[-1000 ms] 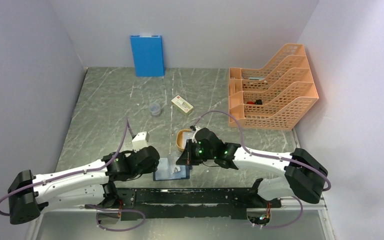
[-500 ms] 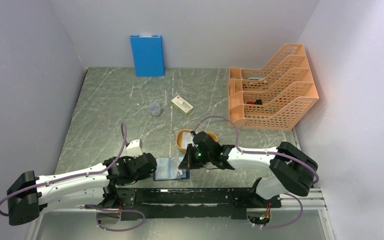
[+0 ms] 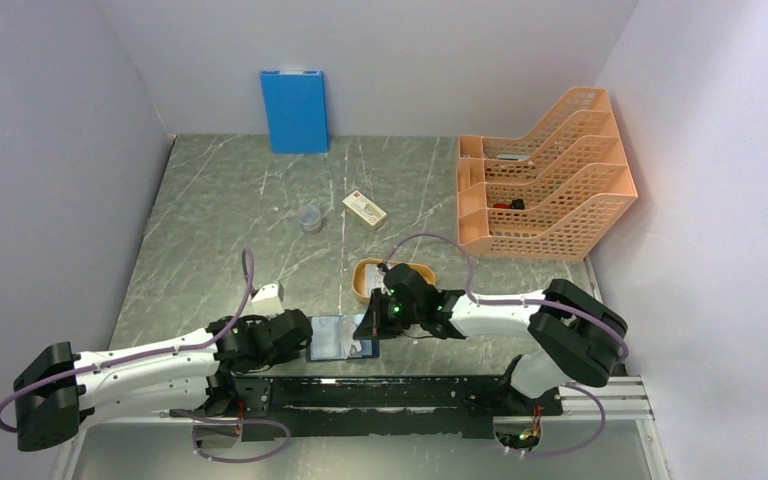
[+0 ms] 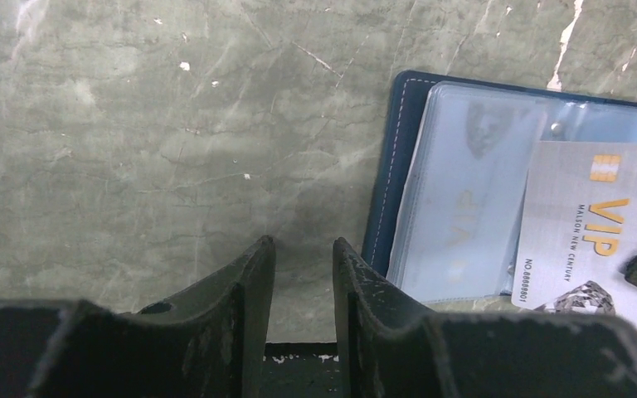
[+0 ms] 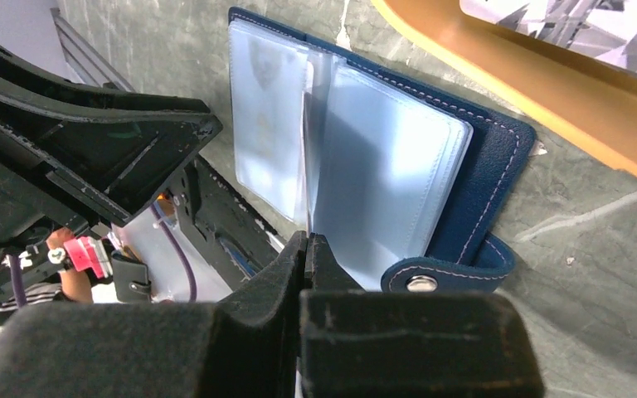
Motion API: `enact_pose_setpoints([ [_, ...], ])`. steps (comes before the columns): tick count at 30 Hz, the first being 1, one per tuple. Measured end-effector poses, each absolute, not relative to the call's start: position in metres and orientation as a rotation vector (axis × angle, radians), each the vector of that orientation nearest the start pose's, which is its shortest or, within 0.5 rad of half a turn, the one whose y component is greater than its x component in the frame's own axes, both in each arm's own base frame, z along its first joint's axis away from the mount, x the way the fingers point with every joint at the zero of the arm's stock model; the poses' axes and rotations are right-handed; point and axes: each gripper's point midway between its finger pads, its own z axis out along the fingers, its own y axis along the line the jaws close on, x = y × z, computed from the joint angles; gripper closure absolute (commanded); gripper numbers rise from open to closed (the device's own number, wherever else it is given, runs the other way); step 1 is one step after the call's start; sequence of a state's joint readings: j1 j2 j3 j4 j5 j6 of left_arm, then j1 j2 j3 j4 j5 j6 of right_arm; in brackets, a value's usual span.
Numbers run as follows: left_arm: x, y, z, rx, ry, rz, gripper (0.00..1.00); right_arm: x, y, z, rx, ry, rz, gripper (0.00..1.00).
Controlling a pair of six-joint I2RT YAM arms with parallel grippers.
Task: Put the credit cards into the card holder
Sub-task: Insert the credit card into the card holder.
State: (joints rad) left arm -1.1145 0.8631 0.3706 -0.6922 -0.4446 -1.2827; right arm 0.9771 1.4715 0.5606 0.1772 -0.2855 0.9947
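Observation:
The card holder lies open near the table's front edge, dark navy with clear sleeves and a snap tab. My right gripper is shut on a pale grey credit card printed VIP. It holds the card edge-on at the sleeves' near edge. From above, that gripper sits over the holder's right half. A faint print shows through the left sleeve. My left gripper is open with only bare table between its fingers, just left of the holder's edge. Another credit card lies in the orange tray.
An orange oval tray sits right behind the holder, partly under my right arm. Farther back are a clear cup, a cream box, an upright blue folder and orange file racks. A black rail runs along the near edge.
My left gripper has drawn back slightly toward the near edge. The right arm's elbow has folded in, its gripper staying at the holder with the card.

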Motion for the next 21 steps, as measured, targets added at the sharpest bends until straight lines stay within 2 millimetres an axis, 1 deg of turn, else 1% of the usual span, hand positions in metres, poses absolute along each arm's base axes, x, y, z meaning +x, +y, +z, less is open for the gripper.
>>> enact_pose_setpoints([
  [9, 0.114, -0.144, 0.015, -0.333, 2.558, -0.279, 0.64, 0.126, 0.34, 0.043, -0.129, 2.665, 1.216, 1.0],
  [21, 0.115, -0.15, 0.015, -0.335, 2.551, -0.316, 0.67, 0.125, 0.346, 0.035, -0.045, 2.666, 1.287, 1.0],
])
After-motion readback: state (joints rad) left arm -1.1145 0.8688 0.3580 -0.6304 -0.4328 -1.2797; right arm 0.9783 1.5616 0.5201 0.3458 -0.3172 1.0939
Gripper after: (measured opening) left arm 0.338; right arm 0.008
